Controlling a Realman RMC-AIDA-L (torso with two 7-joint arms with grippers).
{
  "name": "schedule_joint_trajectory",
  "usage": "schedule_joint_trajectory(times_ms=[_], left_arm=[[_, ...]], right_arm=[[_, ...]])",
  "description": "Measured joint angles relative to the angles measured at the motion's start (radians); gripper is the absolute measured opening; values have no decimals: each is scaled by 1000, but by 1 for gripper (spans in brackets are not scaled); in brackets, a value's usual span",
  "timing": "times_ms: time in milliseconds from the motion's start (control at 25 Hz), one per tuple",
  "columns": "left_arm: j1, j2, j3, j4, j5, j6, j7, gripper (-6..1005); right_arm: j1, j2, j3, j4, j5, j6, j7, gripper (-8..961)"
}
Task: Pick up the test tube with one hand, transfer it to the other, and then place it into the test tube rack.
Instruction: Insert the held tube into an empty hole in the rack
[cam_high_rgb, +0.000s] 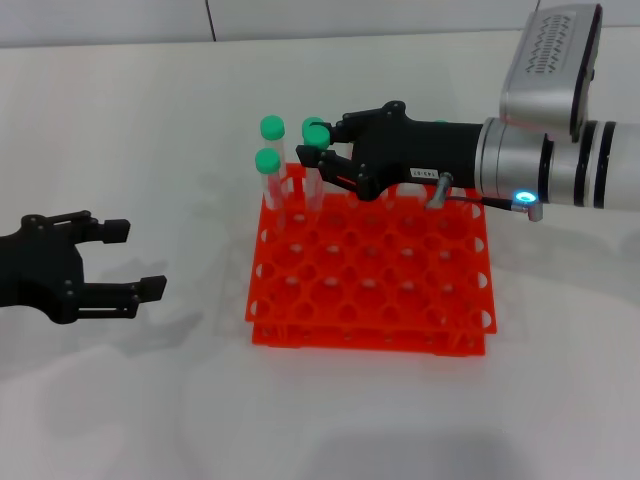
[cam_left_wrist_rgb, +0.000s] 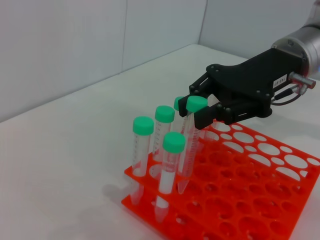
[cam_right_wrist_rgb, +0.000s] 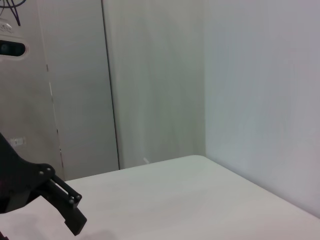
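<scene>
The orange-red test tube rack (cam_high_rgb: 400, 290) stands mid-table. My right gripper (cam_high_rgb: 318, 150), black with a white label, reaches over the rack's back left corner and is shut just under the green cap of a test tube (cam_high_rgb: 318, 135). In the left wrist view that tube (cam_left_wrist_rgb: 189, 150) leans, with its tip down in a hole of the rack (cam_left_wrist_rgb: 260, 170), and the right gripper (cam_left_wrist_rgb: 197, 112) is around its top. My left gripper (cam_high_rgb: 142, 258), unlabelled, is open and empty, left of the rack and low over the table.
Other green-capped tubes stand in the rack's back left holes (cam_high_rgb: 267, 160) (cam_high_rgb: 271, 128); the left wrist view shows them close around the held one (cam_left_wrist_rgb: 174, 141) (cam_left_wrist_rgb: 143, 125) (cam_left_wrist_rgb: 164, 113). The right wrist view shows one black finger (cam_right_wrist_rgb: 65, 210), white table and walls.
</scene>
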Motion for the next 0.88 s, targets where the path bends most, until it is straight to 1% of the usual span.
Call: schedule_joint_trajectory(times_ms=[880], left_arm=[[-6,0,0,-1,1,0,0,874]], right_arm=[[0,-3,-8,-2,2,-10,12,272]])
